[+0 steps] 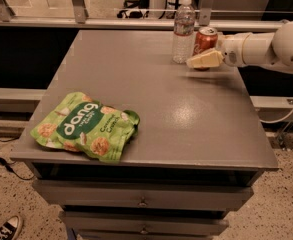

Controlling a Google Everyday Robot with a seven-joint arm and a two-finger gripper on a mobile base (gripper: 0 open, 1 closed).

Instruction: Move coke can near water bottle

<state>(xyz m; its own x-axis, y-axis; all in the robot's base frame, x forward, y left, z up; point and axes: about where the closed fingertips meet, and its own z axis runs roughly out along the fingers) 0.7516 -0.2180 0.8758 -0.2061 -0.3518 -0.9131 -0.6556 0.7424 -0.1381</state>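
1. Spotted the gripper [200,59] at the back right of the grey table [186,129], coming in from the right on a chunky white arm [266,48] and sitting low across the front of the coke can [206,35].
2. It wasn't clamped on the can; it was open and had let go, though its far side was hidden behind the can.
3. Saw the coke can standing upright on the table, just beside the water bottle [184,30], on the bottle's right. Couldn't tell whether the two touched.
4. Found the bottle upright too, white cap on, close to the table's back edge.
5. Noticed a green "dang" snack bag [86,126] lying flat near the front left corner, well apart from both.
6. Also caught drawers [143,202] under the tabletop and a black-and-white sneaker [3,229] on the speckled floor, bottom left.
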